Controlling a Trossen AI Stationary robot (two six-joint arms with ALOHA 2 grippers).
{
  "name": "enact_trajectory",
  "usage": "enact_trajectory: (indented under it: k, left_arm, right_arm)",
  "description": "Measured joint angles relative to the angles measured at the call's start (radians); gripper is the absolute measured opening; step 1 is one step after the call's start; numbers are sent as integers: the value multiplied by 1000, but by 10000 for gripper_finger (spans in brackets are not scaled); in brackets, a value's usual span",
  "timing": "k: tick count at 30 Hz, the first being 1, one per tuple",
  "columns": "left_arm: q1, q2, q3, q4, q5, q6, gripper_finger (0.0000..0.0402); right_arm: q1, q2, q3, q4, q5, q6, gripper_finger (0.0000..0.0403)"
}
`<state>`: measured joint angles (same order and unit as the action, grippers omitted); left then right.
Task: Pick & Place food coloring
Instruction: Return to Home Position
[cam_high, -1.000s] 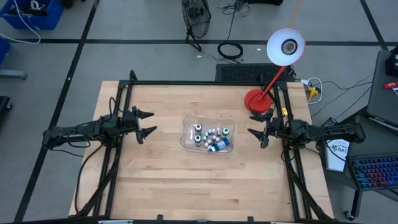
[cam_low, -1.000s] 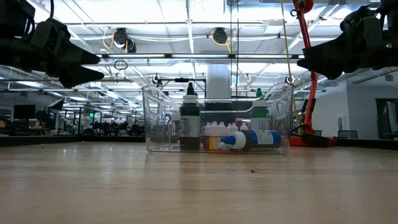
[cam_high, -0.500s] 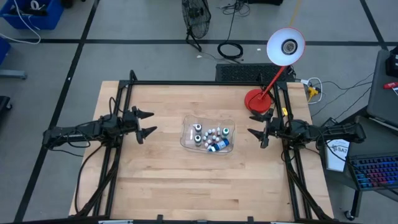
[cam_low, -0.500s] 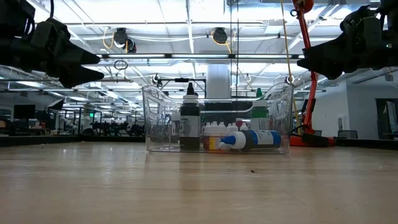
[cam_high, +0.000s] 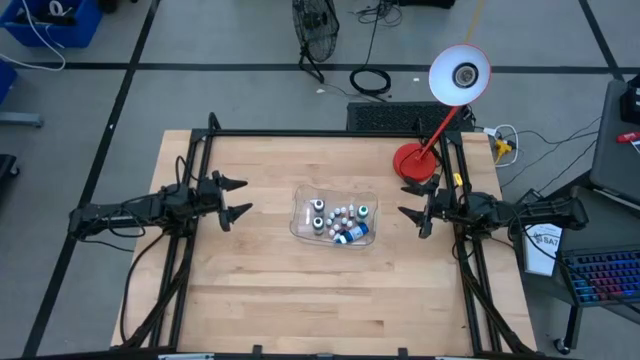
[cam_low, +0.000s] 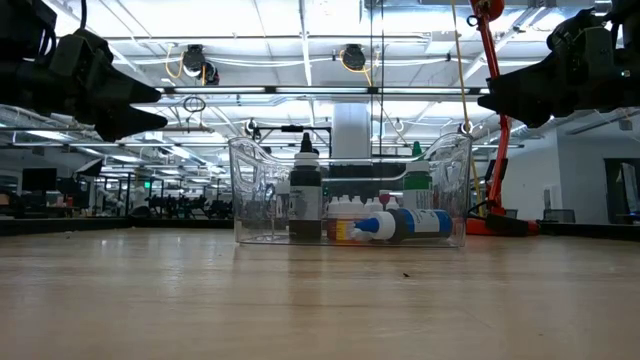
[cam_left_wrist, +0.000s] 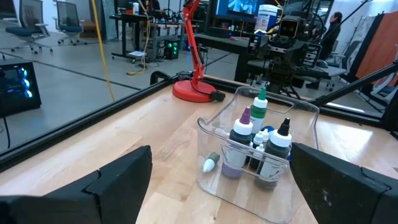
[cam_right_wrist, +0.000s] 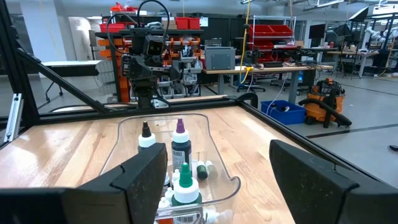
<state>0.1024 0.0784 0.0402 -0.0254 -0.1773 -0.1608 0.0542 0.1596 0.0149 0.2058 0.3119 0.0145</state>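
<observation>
Bottles (cam_high: 338, 220) sit in bin (cam_high: 297, 213), mid-table. Left gripper (cam_high: 246, 196) and right gripper (cam_high: 403, 198) flank it, well apart, fingers spread, empty. Likely waiting to start; next move: reach for a bottle.

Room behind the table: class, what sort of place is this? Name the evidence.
Likely a robotics lab or workshop: equipment-laden benches, red storage bins, an orange shop vacuum.
</observation>
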Motion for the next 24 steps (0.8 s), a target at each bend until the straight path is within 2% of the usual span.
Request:
enact_trajectory:
  k: [24]
  left_arm:
    - [0,0,0,0,0,0,368]
  right_arm:
    - [0,0,0,0,0,0,271]
